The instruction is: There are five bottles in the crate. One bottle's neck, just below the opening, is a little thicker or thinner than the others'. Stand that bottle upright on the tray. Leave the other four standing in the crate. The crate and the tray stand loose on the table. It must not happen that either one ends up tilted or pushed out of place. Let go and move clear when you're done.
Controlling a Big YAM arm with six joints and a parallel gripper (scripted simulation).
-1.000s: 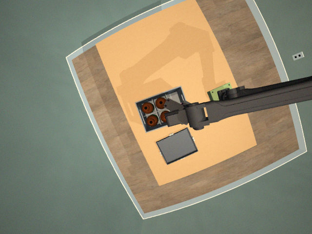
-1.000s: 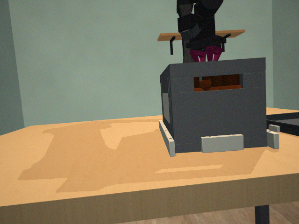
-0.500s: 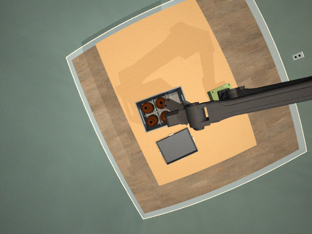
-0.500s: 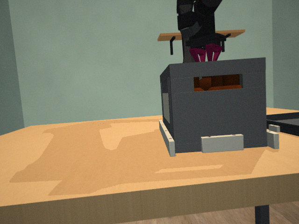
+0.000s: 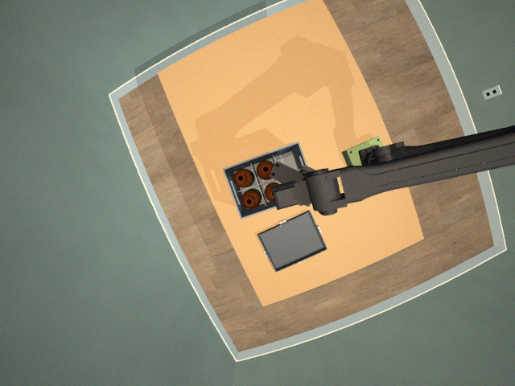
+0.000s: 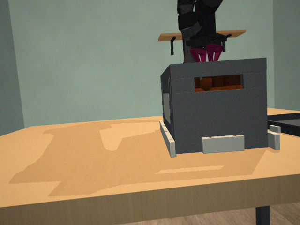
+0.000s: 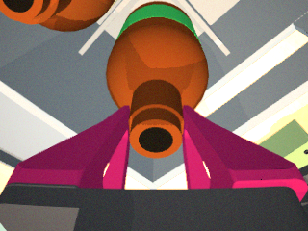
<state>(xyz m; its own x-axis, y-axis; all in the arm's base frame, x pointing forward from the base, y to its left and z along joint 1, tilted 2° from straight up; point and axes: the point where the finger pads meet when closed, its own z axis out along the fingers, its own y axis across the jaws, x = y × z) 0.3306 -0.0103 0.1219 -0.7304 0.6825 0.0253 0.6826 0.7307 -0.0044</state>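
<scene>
One bottle (image 7: 156,63), neck pinched between your magenta fingers (image 6: 206,53); in the top view, tray (image 5: 291,240) at about five o'clock from crate (image 5: 232,194) (image 6: 218,113).

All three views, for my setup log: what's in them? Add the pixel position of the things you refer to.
bottles (image 5: 243,178) (image 6: 226,82) (image 7: 156,63): at least four, orange-brown, crate
crate (image 5: 232,194) (image 6: 218,113) (image 7: 38,63): one, dark grey, table
tray (image 5: 290,240) (image 6: 290,122): one, dark grey, beside crate
blocks (image 5: 282,221) (image 6: 222,144): several, pale grey, around crate and tray
table (image 5: 357,232) (image 6: 145,162): one, light wood
plate (image 5: 353,158) (image 7: 294,140): one, green, arm's base
shelf (image 6: 167,36): one, wooden, wall
socket (image 5: 498,89): one, pale, wall
walls (image 5: 62,207) (image 6: 96,72): several, grey-green, surrounding
floor (image 5: 166,166) (image 6: 286,215): one, brown, below
arm (image 5: 415,166) (image 6: 206,19): one, black, over crate
jaws: one pair, magenta, shut on a bottle's neck
</scene>
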